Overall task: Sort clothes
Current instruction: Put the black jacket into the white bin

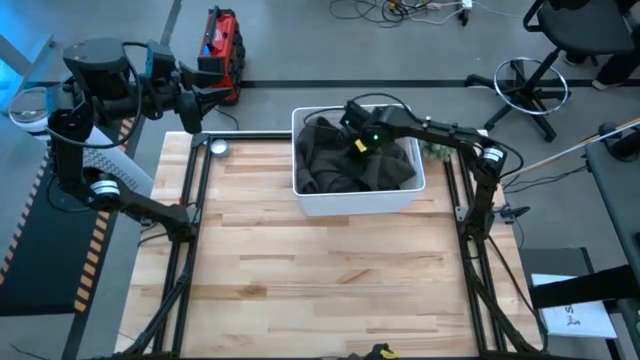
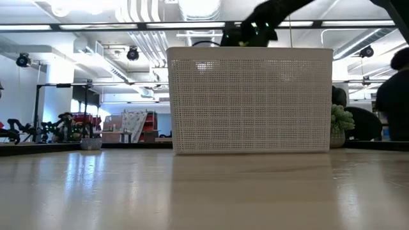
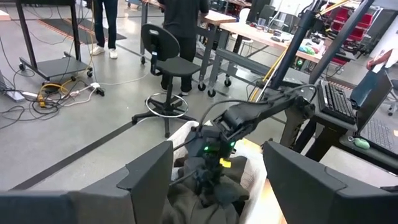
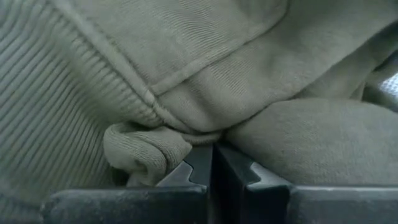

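- Right gripper (image 1: pixel 352 122) is reaching into the white basket (image 1: pixel 355 203) at the table's far side, buried in the pile of clothes (image 1: pixel 335 160).
- Right wrist view: its fingers (image 4: pixel 239 171) are sitting pressed together w/ only a thin line between; a fold of the olive-grey top (image 4: pixel 205 81) is bunching right at the tips. Prob. pinching a bit of fabric, but can't confirm, the tips are hidden.
- Left gripper (image 3: pixel 217 180) is waiting off the table's far-left corner, jaws spread wide, holding nothing.
- Step in hand, as I judge it: pulling the top out. Doing it well = lifting straight up, slowly, checking the cloth is coming w/ the claw & not dragging other pieces or the basket.
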